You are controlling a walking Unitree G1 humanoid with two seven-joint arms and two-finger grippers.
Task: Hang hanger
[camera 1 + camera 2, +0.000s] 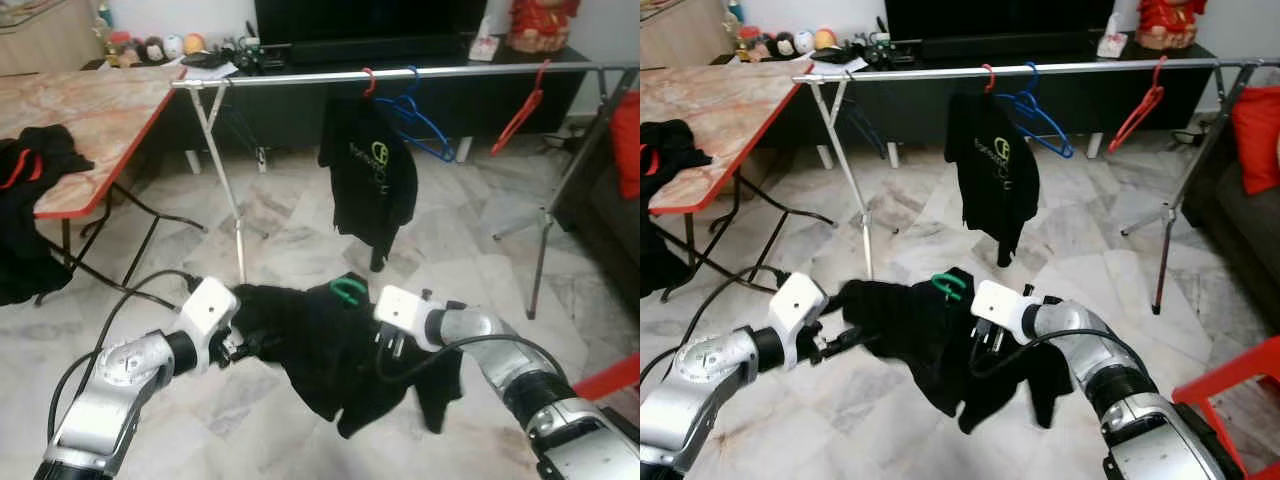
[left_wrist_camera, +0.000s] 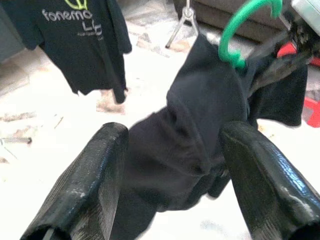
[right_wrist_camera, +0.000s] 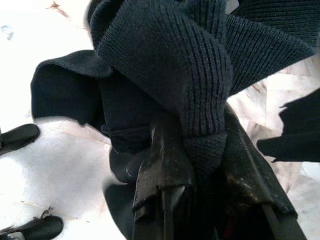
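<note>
A black knit garment [image 1: 330, 355] on a green hanger, its hook [image 1: 347, 291] sticking up, hangs between my two grippers low over the floor. My right gripper [image 3: 200, 145] is shut on a bunched fold of the knit near the collar; it sits just right of the hook [image 1: 392, 345]. My left gripper [image 2: 172, 135] is at the garment's left end [image 1: 240, 348], open, its fingers [image 2: 100, 175] wide apart with the cloth lying beyond their tips. The silver clothes rail [image 1: 300, 77] runs across the room beyond, well above and behind the garment.
On the rail hang a black printed T-shirt [image 1: 368, 170] on a red hanger, a bare blue hanger [image 1: 420, 125] and a bare red hanger [image 1: 520, 115]. Rack legs [image 1: 225, 170] stand on the marble floor. A table [image 1: 90, 110] with dark clothes [image 1: 30, 160] is left; a red chair [image 1: 610, 378] right.
</note>
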